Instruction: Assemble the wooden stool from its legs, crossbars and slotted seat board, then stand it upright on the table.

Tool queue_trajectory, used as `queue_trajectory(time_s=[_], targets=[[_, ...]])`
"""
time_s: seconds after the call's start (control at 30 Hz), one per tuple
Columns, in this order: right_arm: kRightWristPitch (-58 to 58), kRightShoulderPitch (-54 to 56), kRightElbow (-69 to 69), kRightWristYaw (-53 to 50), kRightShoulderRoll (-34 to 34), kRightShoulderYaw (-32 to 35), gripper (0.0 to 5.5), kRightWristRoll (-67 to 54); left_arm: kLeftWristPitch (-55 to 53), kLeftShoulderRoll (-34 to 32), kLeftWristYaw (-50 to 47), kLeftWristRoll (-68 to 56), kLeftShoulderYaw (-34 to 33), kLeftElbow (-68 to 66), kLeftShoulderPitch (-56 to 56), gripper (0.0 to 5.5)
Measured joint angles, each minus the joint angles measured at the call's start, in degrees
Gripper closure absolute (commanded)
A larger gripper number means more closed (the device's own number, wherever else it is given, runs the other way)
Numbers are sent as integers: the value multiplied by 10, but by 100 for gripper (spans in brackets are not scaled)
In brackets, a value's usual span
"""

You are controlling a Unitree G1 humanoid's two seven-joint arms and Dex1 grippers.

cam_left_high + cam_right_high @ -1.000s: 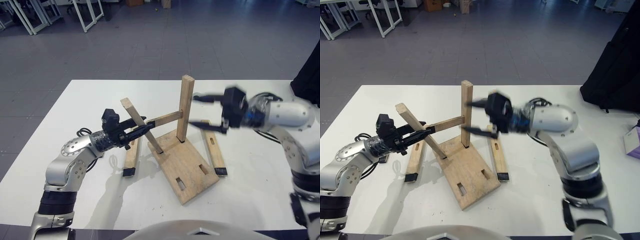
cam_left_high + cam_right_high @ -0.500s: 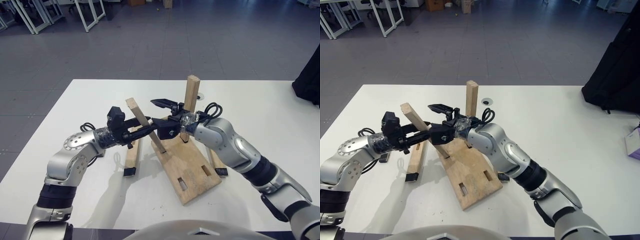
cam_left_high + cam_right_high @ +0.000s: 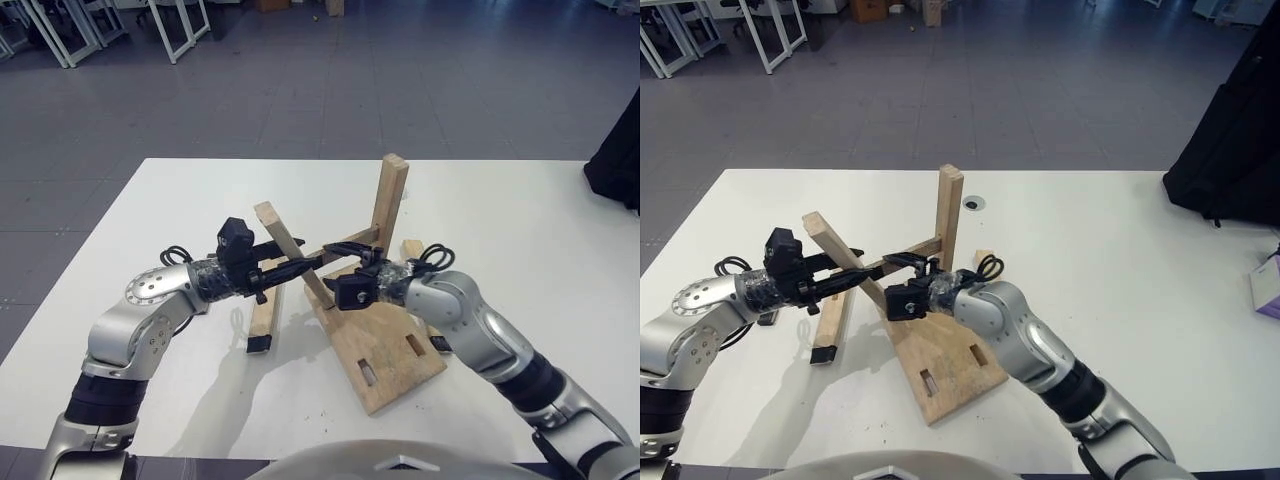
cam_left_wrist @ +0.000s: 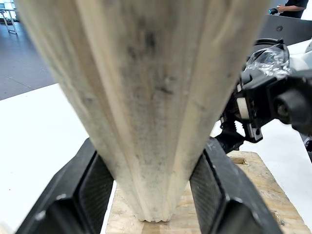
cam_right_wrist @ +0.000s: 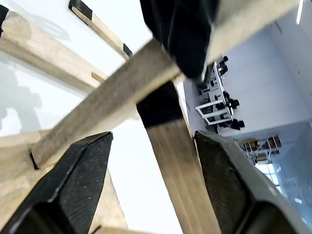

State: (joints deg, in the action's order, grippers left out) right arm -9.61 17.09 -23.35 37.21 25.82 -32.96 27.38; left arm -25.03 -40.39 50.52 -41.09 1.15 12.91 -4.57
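The seat board and the tilted leg were bare, pale wood, rough-grained. The table looked matt white, perhaps laminate.

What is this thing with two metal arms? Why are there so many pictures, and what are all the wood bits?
It is a robot with two arms, and each arm ends in a claw. Two pictures come from cameras on its head, looking down at a white table. The other two come from cameras on its wrists, very close up. On the table lies a slotted seat board with a standing leg in it and a loose leg beside it. The left claw pinches a tilted leg. A crossbar runs from it to the standing leg. The right claw is open around that wood.
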Motion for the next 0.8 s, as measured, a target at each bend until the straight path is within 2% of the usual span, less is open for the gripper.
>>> queue_trajectory(time_s=[0.07, 0.17, 0.27, 0.33, 0.4, 0.5, 0.7, 0.8], targets=[[-20, -28, -48, 14, 6, 49, 244, -51, 2, 1, -5, -2, 0, 5, 6, 343], [-99, -25, -108, 88, 12, 113, 244, -168, 4, 2, -12, -3, -1, 12, 13, 343], [-141, 27, -145, 133, 23, 170, 244, -258, 6, 6, -15, -3, -3, 14, 16, 343], [-143, 97, -137, 91, -2, 189, 244, -251, 6, 10, -16, -3, -3, 14, 17, 343], [-130, 119, -106, 44, -27, 175, 244, -218, 6, 13, -17, -3, -2, 14, 16, 343], [-67, 93, -42, 11, -19, 115, 244, -154, 6, 14, -17, -3, -1, 12, 14, 343], [123, 63, 111, -131, -13, 4, 244, 36, 6, 14, -16, -3, 0, 7, 12, 343], [133, 81, 126, -130, -10, -10, 244, 62, 6, 14, -15, -3, 0, 2, 7, 343]])
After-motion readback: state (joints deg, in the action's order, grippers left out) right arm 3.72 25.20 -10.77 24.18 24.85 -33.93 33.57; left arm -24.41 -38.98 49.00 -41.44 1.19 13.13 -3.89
